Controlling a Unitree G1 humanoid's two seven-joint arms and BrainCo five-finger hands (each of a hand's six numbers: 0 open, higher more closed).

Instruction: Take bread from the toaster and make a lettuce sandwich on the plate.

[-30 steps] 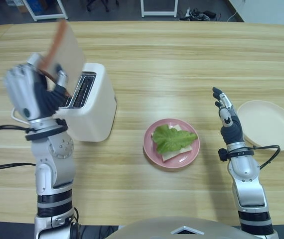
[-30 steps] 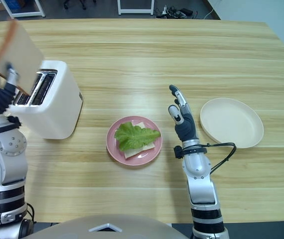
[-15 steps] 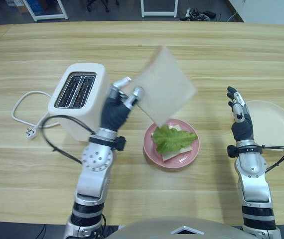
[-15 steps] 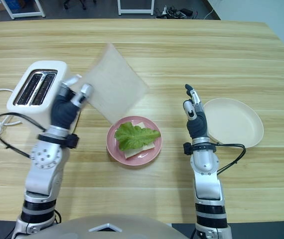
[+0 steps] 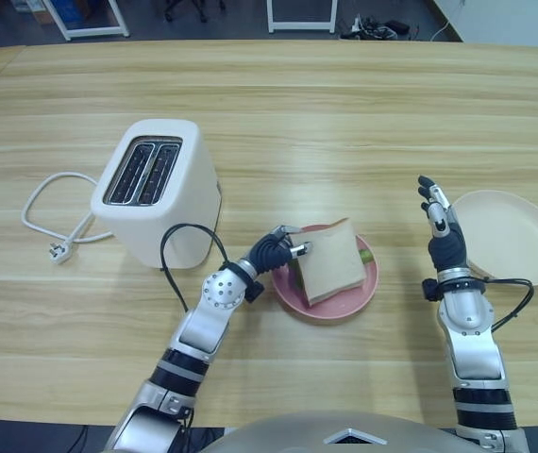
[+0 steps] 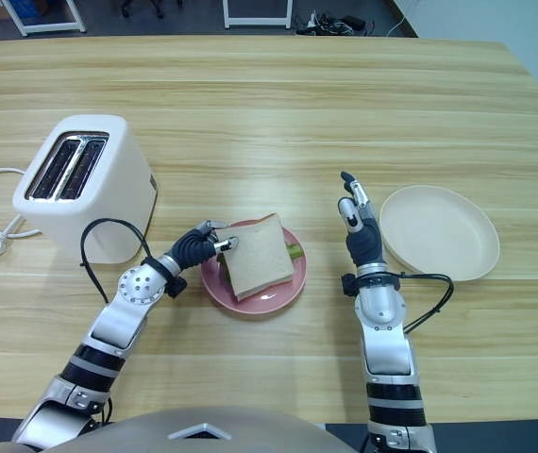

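Left hand (image 5: 278,251) grips bread (image 5: 331,274) by its left edge, laid over lettuce (image 5: 366,255) on plate (image 5: 367,294), near front edge of surface (image 5: 278,113). Right hand (image 5: 437,225) is open, empty. Advised: square slice, release flat, withdraw sideways.

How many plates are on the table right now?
2. A pink plate sits mid-table under the bread, which the left hand holds by its edge. A cream plate lies to the right, just past the right hand.
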